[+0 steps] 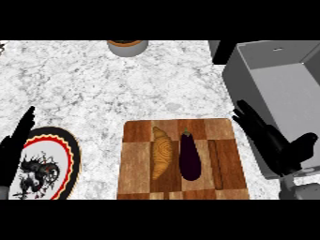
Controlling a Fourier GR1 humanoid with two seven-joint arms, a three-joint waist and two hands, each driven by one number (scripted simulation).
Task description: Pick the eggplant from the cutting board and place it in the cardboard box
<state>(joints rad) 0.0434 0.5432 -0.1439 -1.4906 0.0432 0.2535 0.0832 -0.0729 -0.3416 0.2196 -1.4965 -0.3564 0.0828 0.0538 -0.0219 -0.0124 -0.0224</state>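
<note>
A dark purple eggplant [189, 157] lies lengthwise on the wooden cutting board [138, 185], right of a croissant [162, 152]. The box [287, 89], grey with open flaps, stands at the upper right of the counter. My right hand [277, 143] hovers open between the board's right edge and the box's left wall, fingers straight and pointing up-left, thumb out to the right. It touches neither the eggplant nor the board. My left hand [6, 154] rests open at the left edge, fingers up, over the rim of a plate.
A white plate [58, 164] with a red and black pattern and a yellow scalloped rim sits at the lower left. A grey pot [127, 47] with an orange rim stands at the top centre. A black block [223, 51] is beside the box.
</note>
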